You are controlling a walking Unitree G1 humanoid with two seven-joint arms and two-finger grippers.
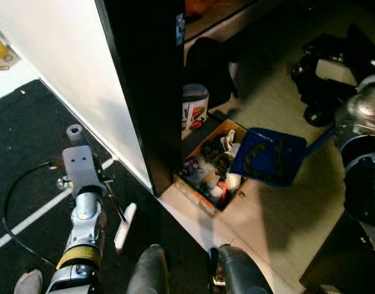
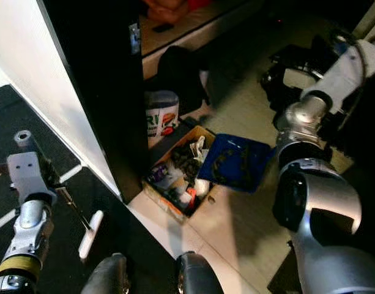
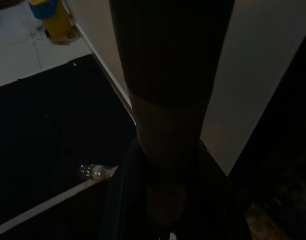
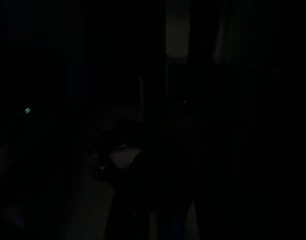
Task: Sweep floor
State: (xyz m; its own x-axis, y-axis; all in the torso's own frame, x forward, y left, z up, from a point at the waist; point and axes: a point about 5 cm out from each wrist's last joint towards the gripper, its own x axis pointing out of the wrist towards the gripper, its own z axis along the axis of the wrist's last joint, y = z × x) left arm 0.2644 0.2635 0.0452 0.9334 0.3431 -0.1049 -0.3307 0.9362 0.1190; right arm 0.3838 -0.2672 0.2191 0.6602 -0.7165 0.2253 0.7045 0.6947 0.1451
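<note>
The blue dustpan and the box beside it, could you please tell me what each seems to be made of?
The blue dustpan looks like moulded plastic with a smooth, slightly glossy finish: even blue colour, rounded corners. The box appears to be plain brown cardboard, matte, with thin raw edges and a folded flap; orange tape or print seems to run along its lower edge.

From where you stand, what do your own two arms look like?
My left arm is silver metal with a yellow band near the wrist, a flat grey bracket at its end and a thin black cable looping beside it. My right arm is bulkier: rounded silver shells with black joints between them and a white section further along. The wrist views are too dark to show my jaws.
</note>
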